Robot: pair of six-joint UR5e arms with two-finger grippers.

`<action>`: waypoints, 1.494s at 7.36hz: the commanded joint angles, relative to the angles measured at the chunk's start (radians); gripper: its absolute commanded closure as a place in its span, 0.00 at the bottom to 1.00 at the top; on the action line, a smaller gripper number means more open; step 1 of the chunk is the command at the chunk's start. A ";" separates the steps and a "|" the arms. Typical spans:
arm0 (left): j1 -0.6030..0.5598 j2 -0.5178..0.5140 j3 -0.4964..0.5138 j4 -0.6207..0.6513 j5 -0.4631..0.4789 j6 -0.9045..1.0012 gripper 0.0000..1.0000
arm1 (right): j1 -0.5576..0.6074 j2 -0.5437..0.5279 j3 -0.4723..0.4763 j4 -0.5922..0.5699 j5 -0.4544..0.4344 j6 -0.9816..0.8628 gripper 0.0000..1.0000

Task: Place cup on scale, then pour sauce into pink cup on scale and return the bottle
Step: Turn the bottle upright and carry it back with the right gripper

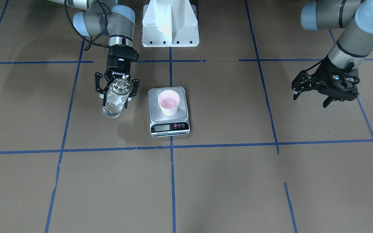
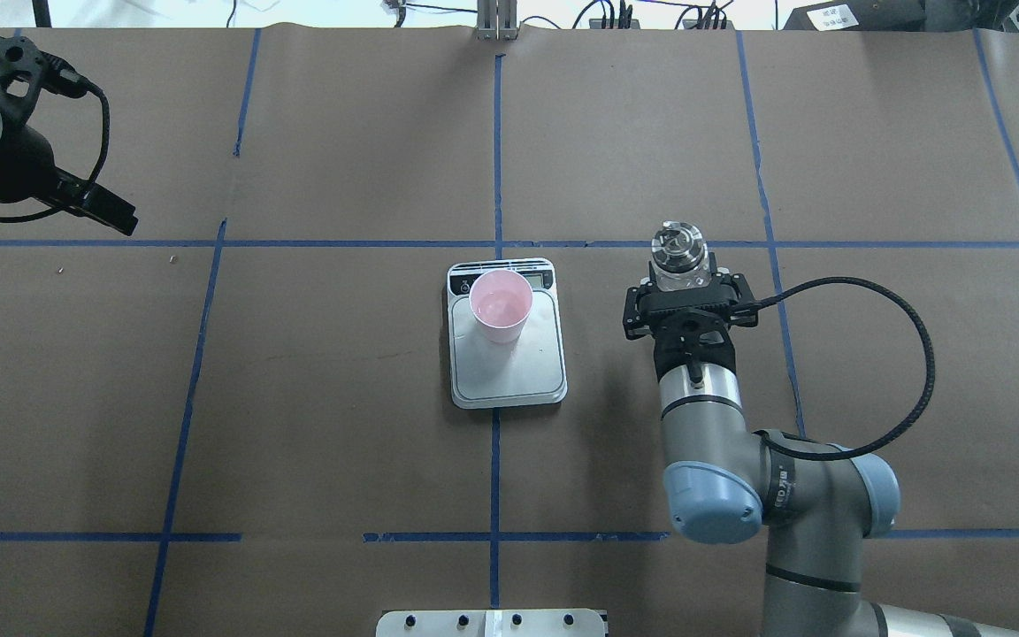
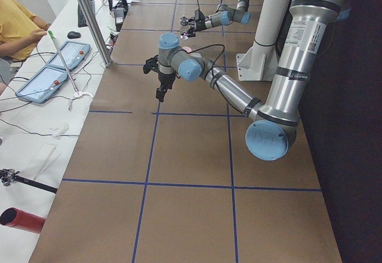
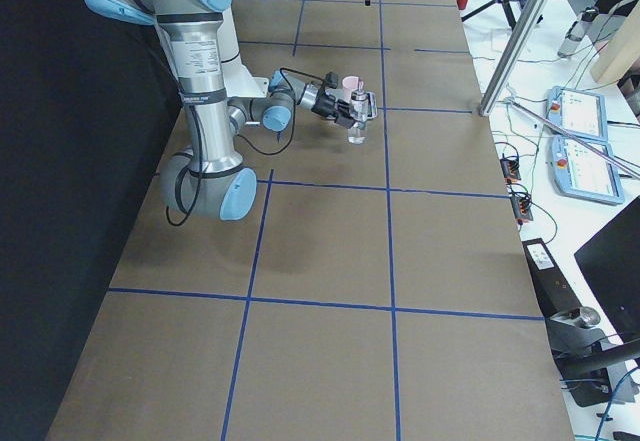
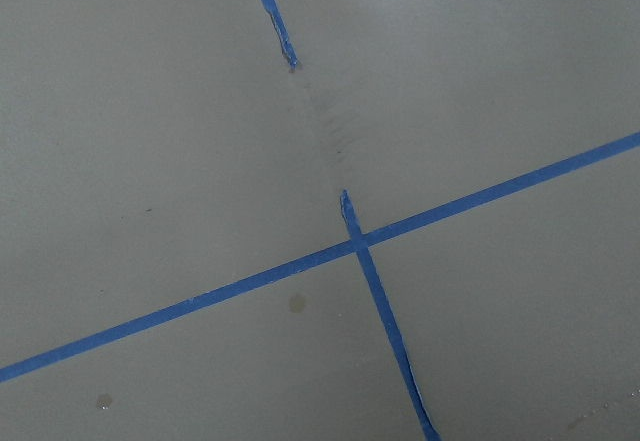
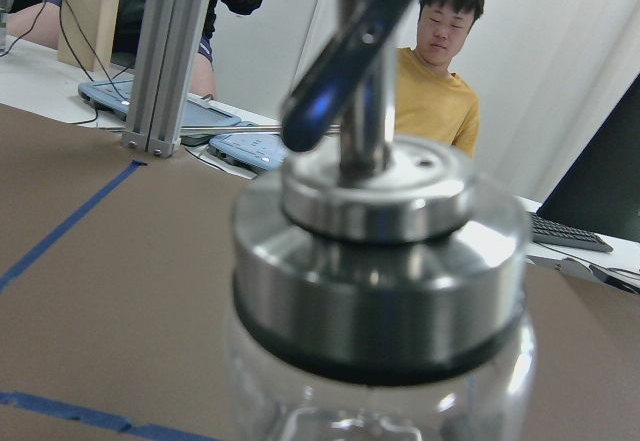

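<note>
Soft, even overhead light falls on the brown paper-covered surface (image 1: pixel 225 181), leaving only faint, diffuse shadows across it. In the right wrist view the small clear glass bottle with a shiny silver metal cap (image 6: pixel 380 261) is blurred close-up and carries white glare patches.

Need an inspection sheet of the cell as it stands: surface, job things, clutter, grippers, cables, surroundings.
Surface: brown table marked with blue tape lines.
Job's things: pink cup upright on the scale, at the display end; bottle held upright beside the scale, apart from it.
Clutter: a few small specks; nothing else seen.
Grippers: right gripper shut on the bottle; left gripper open, empty, far from the scale.
Cables: black cable loops off the right wrist, away from the scale.
Surroundings: person at a side desk with control pads.
</note>
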 commanded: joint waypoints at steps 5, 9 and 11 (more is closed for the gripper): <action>-0.010 -0.002 -0.006 0.002 0.000 -0.002 0.00 | 0.005 -0.235 0.007 0.293 0.036 0.163 1.00; -0.010 -0.003 -0.009 0.004 0.000 0.000 0.00 | 0.004 -0.230 -0.053 0.292 0.045 0.203 1.00; -0.012 -0.005 -0.009 0.004 0.000 -0.002 0.00 | 0.004 -0.230 -0.056 0.292 0.053 0.215 1.00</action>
